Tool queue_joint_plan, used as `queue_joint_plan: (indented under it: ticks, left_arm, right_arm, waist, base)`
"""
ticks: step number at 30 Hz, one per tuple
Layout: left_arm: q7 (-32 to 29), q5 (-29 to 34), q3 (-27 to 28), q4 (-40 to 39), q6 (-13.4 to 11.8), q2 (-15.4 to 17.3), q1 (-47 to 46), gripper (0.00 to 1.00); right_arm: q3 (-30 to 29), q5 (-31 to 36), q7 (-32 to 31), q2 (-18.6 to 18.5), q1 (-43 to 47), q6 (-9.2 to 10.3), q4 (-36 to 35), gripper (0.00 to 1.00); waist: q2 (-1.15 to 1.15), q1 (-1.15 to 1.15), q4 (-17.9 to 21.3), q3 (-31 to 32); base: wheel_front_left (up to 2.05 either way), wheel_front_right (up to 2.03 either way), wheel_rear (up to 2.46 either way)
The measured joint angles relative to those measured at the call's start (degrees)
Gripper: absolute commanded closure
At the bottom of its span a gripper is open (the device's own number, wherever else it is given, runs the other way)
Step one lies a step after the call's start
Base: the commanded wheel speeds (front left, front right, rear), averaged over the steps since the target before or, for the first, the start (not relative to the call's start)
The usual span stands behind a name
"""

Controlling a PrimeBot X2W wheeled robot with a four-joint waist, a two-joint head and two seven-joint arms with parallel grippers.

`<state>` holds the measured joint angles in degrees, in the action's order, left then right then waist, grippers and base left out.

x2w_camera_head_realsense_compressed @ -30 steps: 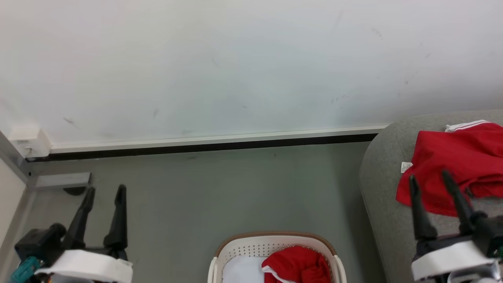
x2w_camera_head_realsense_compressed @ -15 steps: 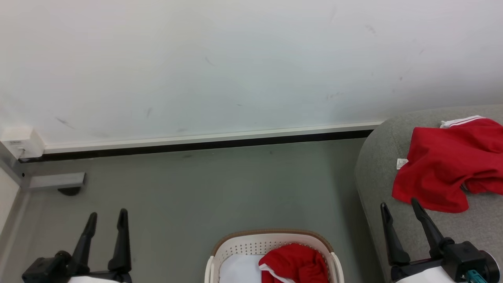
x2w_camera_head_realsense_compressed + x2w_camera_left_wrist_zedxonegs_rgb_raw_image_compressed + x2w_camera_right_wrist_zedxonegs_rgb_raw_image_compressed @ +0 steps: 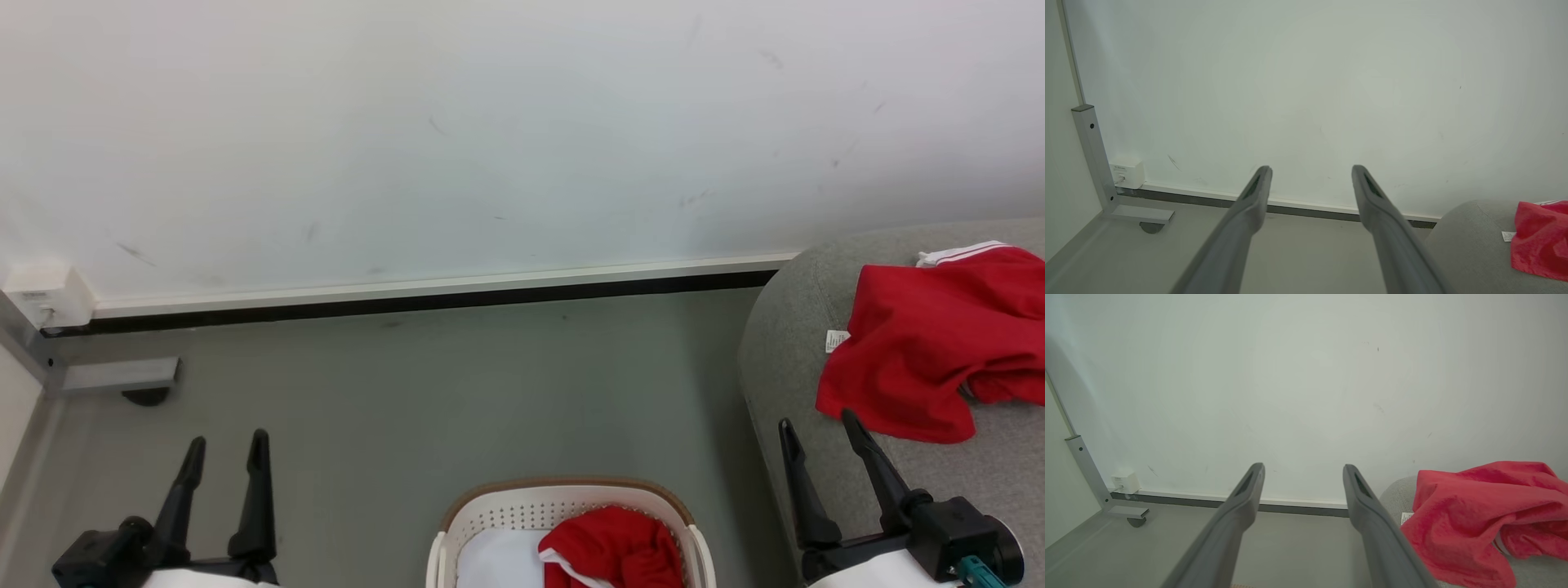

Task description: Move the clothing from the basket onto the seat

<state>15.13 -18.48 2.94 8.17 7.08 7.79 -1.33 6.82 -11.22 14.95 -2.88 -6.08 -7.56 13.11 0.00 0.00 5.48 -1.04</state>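
Head view shows a big white wall, grey floor, the grey seat at the right with a red garment lying on it, the basket holding a second red garment, and the left gripper and right gripper spread open, empty.

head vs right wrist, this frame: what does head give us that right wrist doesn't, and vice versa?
Head adds: the brown-rimmed basket, holding a red garment beside a white pad; also the left gripper, open.
Right wrist adds: the top end of the grey post and the slotted inner faces of its fingers.
Shared: the right gripper, open; the second red garment lying on the grey sofa; its white label; the wall box.
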Motion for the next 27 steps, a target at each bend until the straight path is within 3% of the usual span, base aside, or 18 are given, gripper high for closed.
queue_joint_plan:
  ticks: [13, 27]
  left_arm:
    - [0.00, 0.68, 0.04, 0.27, 0.30, -0.66, -0.05, 0.00]
    - [0.00, -0.20, -3.82, -1.48, 0.31, 1.48, -1.02, 0.00]
  right_arm:
    - [0.99, -0.98, 0.09, 0.02, -0.61, 0.01, 0.37, 0.00]
    - [-0.52, -0.67, 0.10, 0.03, -0.64, 0.00, -1.67, 0.00]
  waist:
    - [0.00, 0.00, 1.53, 0.36]
    - [0.00, 0.00, 6.27, -2.38]
  base:
    - [0.00, 0.00, 0.00]
    - [0.00, 0.00, 0.00]
